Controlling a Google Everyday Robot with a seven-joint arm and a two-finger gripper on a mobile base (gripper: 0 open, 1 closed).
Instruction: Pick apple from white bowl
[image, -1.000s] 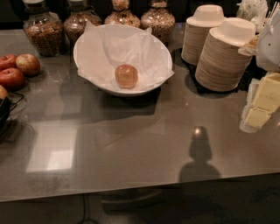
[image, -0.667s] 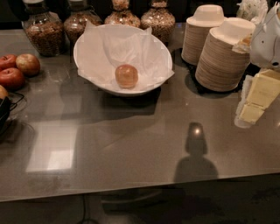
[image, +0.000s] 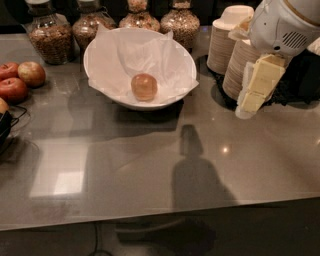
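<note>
The apple (image: 144, 86), small, round and pale orange-pink, lies in the middle of the white bowl (image: 107, 87), which is lined with crumpled white paper and stands at the back centre of the grey table. My gripper (image: 252, 100) hangs at the right, in front of the stacked paper bowls, with its cream fingers pointing down. It is well to the right of the bowl, above the table, and holds nothing that I can see.
Several glass jars (image: 47, 35) of grains stand behind the bowl. Darker red apples (image: 20, 80) sit at the left edge. Stacks of tan paper bowls (image: 227, 40) stand at the back right, just behind my gripper. A dark cable (image: 10, 132) lies at the left.
My arm and gripper have moved left and further into view, toward the bowl. The apple and bowl have not moved.
</note>
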